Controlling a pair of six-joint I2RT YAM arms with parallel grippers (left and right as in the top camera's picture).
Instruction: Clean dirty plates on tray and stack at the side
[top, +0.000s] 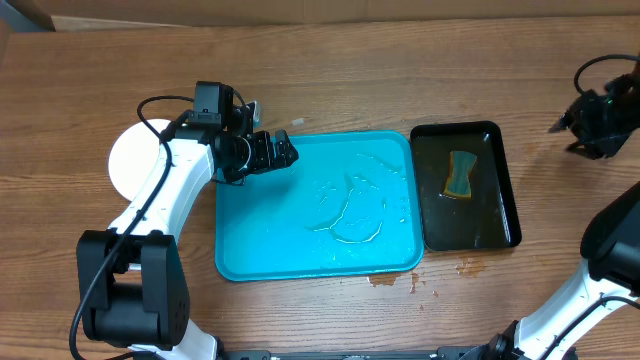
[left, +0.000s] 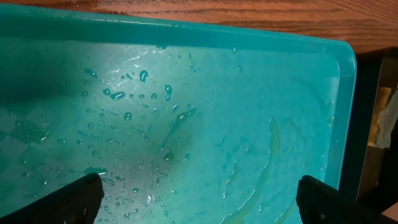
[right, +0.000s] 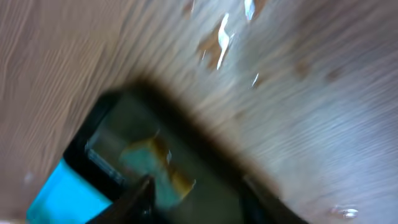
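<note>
The wet tray (top: 300, 262) is cleared. The plates (top: 135, 160) are seen as one white disc left of it. The left gripper (top: 285, 150) is held apart above the tray. The blurred right gripper (top: 580, 125) is partly apart. Stacking is judged done, so only withdrawal of both arms is called for.

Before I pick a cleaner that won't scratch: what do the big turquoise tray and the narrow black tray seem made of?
Large turquoise rectangular tray: likely plastic, smooth and slightly glossy; water beads on it, corners moulded round. Narrow black rectangular tray: probably plastic too, glossier, with a reflective sheen; coated metal is possible.
</note>
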